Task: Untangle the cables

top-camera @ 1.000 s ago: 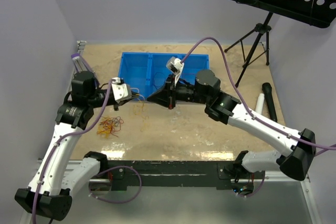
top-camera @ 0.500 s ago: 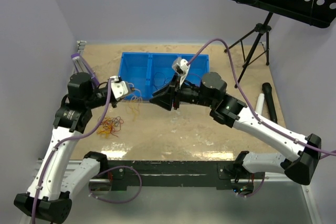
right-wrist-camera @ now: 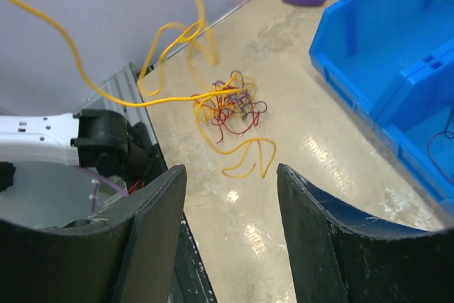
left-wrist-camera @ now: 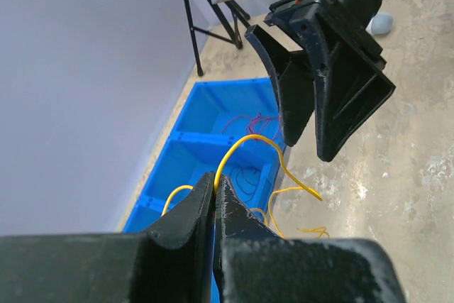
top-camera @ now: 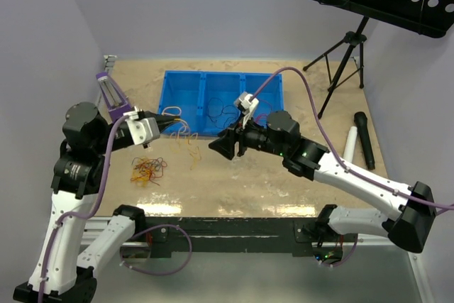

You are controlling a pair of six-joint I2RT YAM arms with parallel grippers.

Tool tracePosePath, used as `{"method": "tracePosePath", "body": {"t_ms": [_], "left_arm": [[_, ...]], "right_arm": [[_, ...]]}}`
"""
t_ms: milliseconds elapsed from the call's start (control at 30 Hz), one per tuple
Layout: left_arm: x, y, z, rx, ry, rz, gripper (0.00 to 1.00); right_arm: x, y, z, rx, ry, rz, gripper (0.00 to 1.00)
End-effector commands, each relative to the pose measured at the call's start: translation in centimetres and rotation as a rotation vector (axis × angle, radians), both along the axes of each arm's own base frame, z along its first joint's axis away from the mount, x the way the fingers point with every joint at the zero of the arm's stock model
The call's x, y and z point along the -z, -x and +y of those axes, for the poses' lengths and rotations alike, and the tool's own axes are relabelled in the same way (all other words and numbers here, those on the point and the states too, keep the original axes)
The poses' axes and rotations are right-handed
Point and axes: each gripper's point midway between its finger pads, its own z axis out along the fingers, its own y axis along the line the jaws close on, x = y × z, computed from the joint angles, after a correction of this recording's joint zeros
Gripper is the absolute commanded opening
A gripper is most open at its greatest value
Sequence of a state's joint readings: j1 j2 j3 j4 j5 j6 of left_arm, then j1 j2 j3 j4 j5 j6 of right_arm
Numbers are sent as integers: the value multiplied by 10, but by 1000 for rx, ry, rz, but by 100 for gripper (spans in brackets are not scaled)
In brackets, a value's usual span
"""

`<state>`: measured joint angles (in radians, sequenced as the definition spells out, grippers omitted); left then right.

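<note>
Compared with a second ago, we see the two grippers drawn further apart. The left arm has swung its elbow out to the left, and the right gripper [top-camera: 221,147] has dropped toward the near edge (a modest shift). Nearest to us, the cables [top-camera: 147,169] lie as a small red, orange and yellow clump on the table [top-camera: 269,182], just nearer than the left gripper [top-camera: 163,125] and slightly to its left. In the right wrist view the clump sits straight ahead of that gripper's fingers. The left gripper reaches level toward the right, its jaws pinched tight on a yellow wire [left-wrist-camera: 248,140]. The wire arches up from the pinch and then trails down. Facing it, apart from it, the right gripper points left with its fingers spread wide and nothing between them. Beyond both grippers stands the blue bin [top-camera: 213,83], with thin wires in its compartments.
</note>
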<state>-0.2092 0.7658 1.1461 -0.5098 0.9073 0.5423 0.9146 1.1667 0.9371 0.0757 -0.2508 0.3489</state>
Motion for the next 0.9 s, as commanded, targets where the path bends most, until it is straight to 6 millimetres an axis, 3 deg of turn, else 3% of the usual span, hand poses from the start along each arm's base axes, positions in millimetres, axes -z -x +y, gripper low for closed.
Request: {"method": "tracePosePath", "body": {"t_ms": [0, 167, 367, 533, 667, 867], "left_arm": [[-32, 22, -4, 73, 26, -72, 0], [-40, 38, -7, 128, 20, -86, 0], [-48, 56, -10, 194, 24, -82, 0], [-47, 64, -11, 219, 23, -76, 0], [-47, 63, -11, 222, 22, -76, 0], [-56, 64, -13, 238, 47, -79, 0]], "right_arm": [[-51, -6, -6, 50, -99, -102, 58], [-57, -9, -3, 53, -126, -110, 57], [-78, -11, 8, 22, -166, -151, 60], [-93, 3, 16, -82, -197, -187, 67], [-96, 18, 22, -168, -225, -187, 71], [-76, 27, 41, -217, -191, -173, 74]]}}
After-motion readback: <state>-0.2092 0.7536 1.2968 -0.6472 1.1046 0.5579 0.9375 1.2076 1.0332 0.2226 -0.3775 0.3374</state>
